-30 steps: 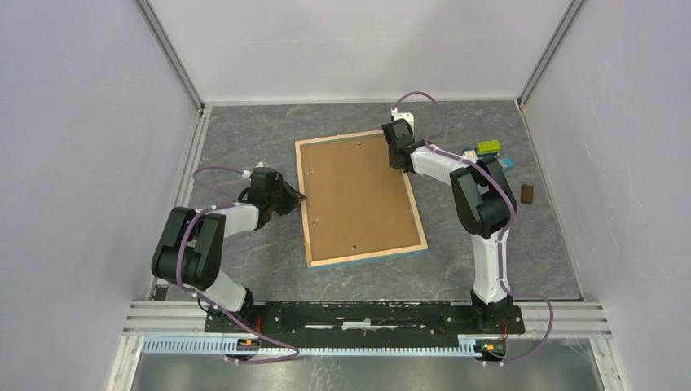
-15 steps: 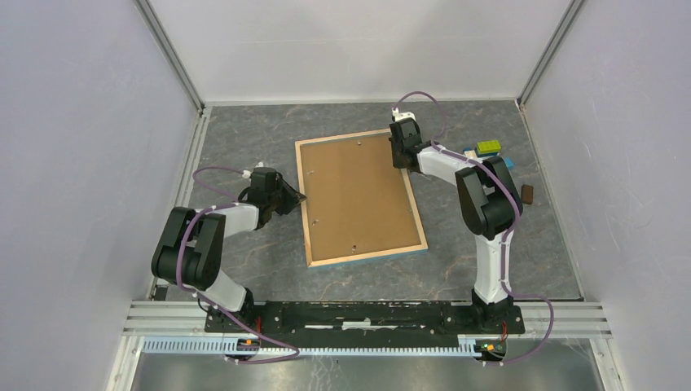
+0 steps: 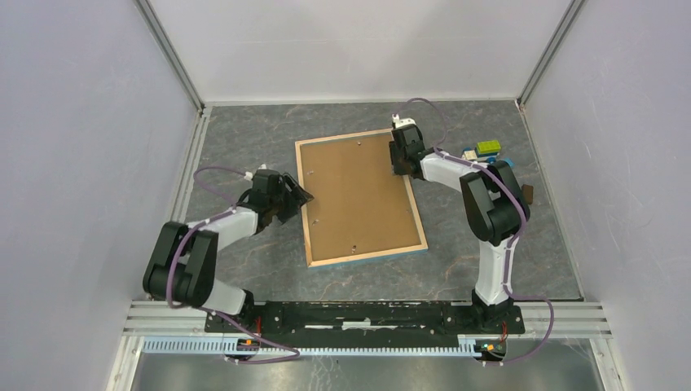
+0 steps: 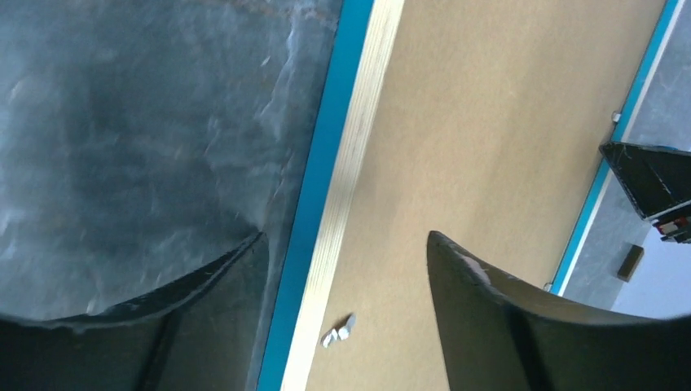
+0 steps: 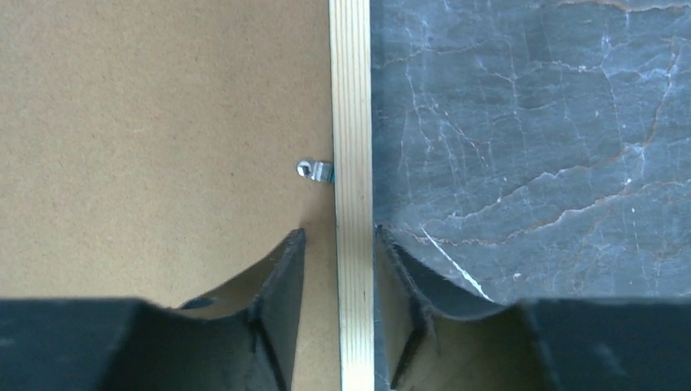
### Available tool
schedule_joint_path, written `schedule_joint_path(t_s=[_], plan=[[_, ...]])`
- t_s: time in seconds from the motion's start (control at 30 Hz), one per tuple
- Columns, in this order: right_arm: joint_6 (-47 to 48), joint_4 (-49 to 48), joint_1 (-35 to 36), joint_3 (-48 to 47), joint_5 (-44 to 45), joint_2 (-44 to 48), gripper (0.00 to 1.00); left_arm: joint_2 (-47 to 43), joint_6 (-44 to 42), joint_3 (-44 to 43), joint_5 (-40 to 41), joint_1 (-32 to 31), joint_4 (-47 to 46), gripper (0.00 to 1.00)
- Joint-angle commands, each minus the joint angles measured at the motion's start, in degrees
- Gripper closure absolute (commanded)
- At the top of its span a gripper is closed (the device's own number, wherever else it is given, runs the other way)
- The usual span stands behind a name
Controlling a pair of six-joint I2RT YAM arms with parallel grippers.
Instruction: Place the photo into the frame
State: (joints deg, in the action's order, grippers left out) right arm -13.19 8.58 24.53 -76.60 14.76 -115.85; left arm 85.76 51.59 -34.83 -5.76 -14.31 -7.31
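**Three cameras, two opposite frame edges**

The top external camera looks steeply down from high behind the bases. It is far enough off to take in the whole table (image 3: 244,130) and both arms. The left wrist camera sits just behind the left gripper (image 4: 346,236) and looks close along the frame (image 4: 349,163) rim running between its fingers. The right wrist camera, nearer still, looks straight down on the opposite rim between the right gripper (image 5: 339,232) fingers. Both wrist views share the brown backing sheet (image 4: 489,122), which the top view shows entire.

The frame (image 3: 367,253) flat on the table (image 3: 269,130), board (image 3: 358,195) inside it, left gripper (image 3: 301,195) at its left rim, right gripper (image 3: 399,168) at its right rim, blocks (image 3: 487,149) further right.
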Motion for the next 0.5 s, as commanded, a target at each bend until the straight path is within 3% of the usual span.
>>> schedule_joint_path(t_s=[0.0, 0.2, 0.27, 0.37, 0.47], plan=[[-3.6, 0.17, -0.47, 4.31, -0.58, 3.59, 0.63, -9.62, -1.91, 1.33, 5.32, -4.6, 12.68, 0.18], [-8.95, -0.81, -0.68, 7.94, -1.58, 4.96, 0.85, -21.99, 4.25, 2.41, 11.99, -21.87, 24.44, 0.1], [-11.75, -0.45, -1.31, 8.36, -1.64, 4.98, 1.0, -23.98, 8.96, 3.76, 12.66, -27.19, 25.03, 0.1], [-19.55, -0.92, -2.46, 12.22, -2.06, 6.93, 1.0, -22.27, 16.45, 3.74, 14.37, -34.34, 26.98, 0.12], [-30.03, -8.05, -2.51, 23.33, 0.83, 13.22, 1.0, -17.58, 25.24, 2.58, 14.31, -38.59, 27.16, 0.14]])
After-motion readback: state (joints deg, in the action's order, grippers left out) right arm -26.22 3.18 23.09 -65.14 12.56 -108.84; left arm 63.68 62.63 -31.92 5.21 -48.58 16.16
